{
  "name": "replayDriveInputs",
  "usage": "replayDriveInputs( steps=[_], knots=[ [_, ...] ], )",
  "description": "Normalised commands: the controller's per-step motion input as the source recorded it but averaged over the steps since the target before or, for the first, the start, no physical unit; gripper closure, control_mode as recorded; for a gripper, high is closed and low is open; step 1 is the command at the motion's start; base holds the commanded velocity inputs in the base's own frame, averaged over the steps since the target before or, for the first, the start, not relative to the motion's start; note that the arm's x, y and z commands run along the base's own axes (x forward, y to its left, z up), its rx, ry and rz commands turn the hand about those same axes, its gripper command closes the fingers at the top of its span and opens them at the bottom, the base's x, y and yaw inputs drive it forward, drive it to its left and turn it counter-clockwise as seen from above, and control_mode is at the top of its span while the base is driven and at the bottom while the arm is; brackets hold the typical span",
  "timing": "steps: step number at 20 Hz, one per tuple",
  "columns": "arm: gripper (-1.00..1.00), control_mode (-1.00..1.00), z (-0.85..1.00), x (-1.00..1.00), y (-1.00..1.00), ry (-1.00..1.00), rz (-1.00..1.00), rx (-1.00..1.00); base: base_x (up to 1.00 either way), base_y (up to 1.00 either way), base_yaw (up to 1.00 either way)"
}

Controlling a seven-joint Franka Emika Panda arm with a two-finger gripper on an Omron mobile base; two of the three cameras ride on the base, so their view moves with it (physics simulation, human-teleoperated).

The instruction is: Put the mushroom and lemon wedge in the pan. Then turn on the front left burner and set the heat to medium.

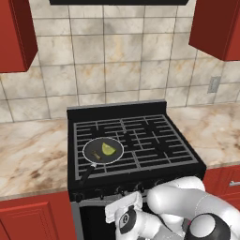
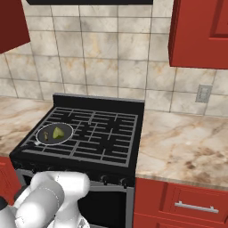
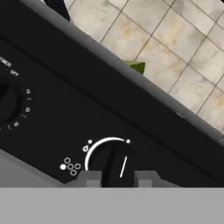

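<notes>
Black knob [image 3: 113, 164] — half-hidden between fingertips [image 3: 89, 178]

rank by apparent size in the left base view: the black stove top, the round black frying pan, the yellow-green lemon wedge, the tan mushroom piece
1. Black stove top, largest by far.
2. Round black frying pan.
3. Yellow-green lemon wedge, inside the pan.
4. Tan mushroom piece, smallest, beside the wedge.

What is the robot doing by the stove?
The robot is cooking! The lemon wedge and the little mushroom already lie in the black pan on the front left burner of the stove. Now the arm reaches down low in front of the stove, and its tool is shut on a burner knob on the front panel, ready to turn it.
</notes>
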Motion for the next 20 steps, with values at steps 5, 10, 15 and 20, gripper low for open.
replayDriveInputs(
  steps=[5,10,15,20],
  knots=[
    [1.0,-1.0,-0.19,0.09,-0.28,0.14,0.18,-0.61,0.0,0.0,0.0],
    [1.0,-1.0,-0.43,0.19,-0.25,0.27,0.15,-0.64,0.0,0.0,0.0],
    [1.0,-1.0,-0.47,0.18,-0.44,0.24,0.13,-0.55,0.0,0.0,0.0],
    [1.0,-1.0,-0.4,0.22,-0.76,0.18,0.14,-0.44,0.0,0.0,0.0]
  ],
)
